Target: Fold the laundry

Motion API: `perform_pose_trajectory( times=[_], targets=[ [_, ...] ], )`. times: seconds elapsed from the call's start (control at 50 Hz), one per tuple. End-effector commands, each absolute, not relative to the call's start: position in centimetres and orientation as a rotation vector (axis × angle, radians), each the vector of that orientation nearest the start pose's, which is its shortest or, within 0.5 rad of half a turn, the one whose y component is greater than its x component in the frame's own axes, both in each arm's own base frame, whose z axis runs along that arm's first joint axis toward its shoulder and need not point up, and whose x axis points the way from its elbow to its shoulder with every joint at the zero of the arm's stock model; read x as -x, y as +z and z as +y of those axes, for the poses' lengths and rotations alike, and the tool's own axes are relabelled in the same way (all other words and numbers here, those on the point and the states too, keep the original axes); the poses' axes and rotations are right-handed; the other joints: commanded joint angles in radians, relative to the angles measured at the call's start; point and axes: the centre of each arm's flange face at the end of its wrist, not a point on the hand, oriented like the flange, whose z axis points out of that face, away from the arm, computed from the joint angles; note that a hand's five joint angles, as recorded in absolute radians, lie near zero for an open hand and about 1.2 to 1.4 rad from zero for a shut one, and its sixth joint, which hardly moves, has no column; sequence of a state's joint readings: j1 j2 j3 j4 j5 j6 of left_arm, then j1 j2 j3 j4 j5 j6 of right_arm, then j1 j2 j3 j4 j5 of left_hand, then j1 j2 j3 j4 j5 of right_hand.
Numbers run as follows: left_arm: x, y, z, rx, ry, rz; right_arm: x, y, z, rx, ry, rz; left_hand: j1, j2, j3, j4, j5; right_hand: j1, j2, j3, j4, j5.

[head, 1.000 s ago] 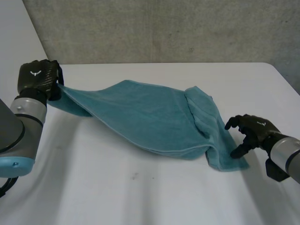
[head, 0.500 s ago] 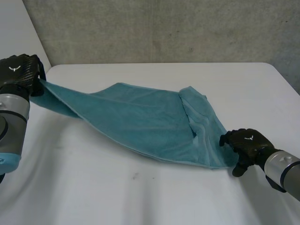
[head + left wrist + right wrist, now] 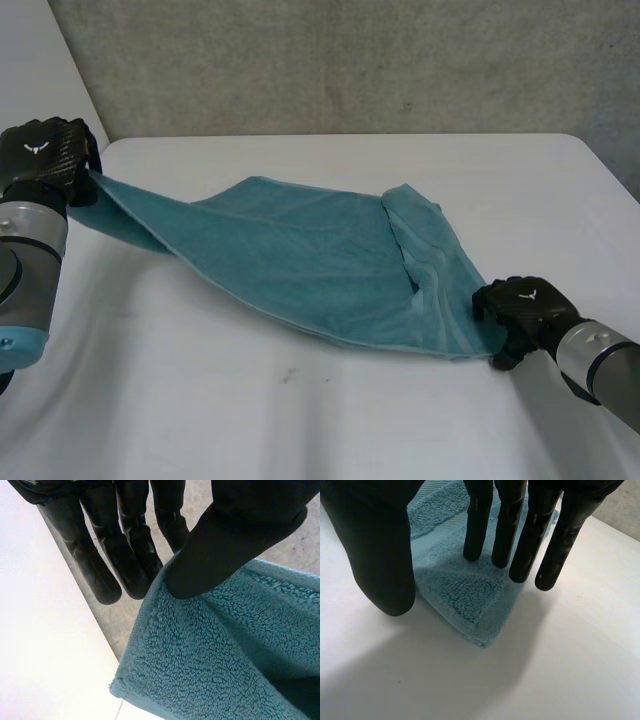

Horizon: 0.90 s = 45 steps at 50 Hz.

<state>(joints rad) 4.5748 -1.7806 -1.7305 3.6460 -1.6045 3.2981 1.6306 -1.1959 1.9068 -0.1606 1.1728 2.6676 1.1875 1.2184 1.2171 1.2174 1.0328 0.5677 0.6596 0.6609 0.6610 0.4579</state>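
Teal towel [image 3: 320,260] pinched by left robot hand [image 3: 45,160] (lifted), right robot hand [image 3: 520,305] open atop.

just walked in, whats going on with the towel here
A two-armed robot is handling a teal terry-cloth towel on the white table. Its left hand pinches one end of the towel between thumb and fingers, raised at the table's far left edge. Its right hand rests straight fingers on the opposite near corner, thumb clear of the cloth. The towel stretches between them, partly doubled over near the right hand, not neatly folded.
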Motion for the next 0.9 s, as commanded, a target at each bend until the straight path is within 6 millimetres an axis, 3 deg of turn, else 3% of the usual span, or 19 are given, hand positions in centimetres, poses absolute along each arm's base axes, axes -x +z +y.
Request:
perform_pose_trajectory(
  times=[0.02, 0.2, 0.38, 0.56, 0.9],
  targets=[
    [17.5, 24.1, -33.2, -0.259, -2.338, 2.026, -18.4, 12.6, -27.6, 0.964, -1.583, 2.377, 0.209, 0.178, 0.179, 0.179, 0.189, 0.272, 0.18, 0.179, 0.179, 0.207],
    [17.4, 24.1, -33.2, -0.254, -2.337, 2.026, -18.2, 12.4, -28.7, 0.953, -1.612, 2.405, 0.209, 0.178, 0.179, 0.179, 0.189, 0.363, 0.271, 0.27, 0.27, 0.298],
    [17.3, 24.1, -33.2, -0.251, -2.334, 2.027, -19.1, 11.9, -28.9, 0.978, -1.594, 2.402, 0.209, 0.178, 0.179, 0.179, 0.189, 0.633, 0.541, 0.54, 0.539, 0.568],
    [17.1, 24.1, -33.3, -0.246, -2.329, 2.024, -18.8, 12.4, -28.2, 0.949, -1.549, 2.424, 0.209, 0.178, 0.179, 0.179, 0.189, 0.205, 0.113, 0.112, 0.112, 0.14],
    [17.1, 23.9, -33.5, -0.248, -2.323, 2.025, -18.7, 12.1, -27.6, 0.956, -1.5, 2.433, 0.209, 0.178, 0.179, 0.179, 0.189, 0.231, 0.139, 0.137, 0.137, 0.166]
  ],
)
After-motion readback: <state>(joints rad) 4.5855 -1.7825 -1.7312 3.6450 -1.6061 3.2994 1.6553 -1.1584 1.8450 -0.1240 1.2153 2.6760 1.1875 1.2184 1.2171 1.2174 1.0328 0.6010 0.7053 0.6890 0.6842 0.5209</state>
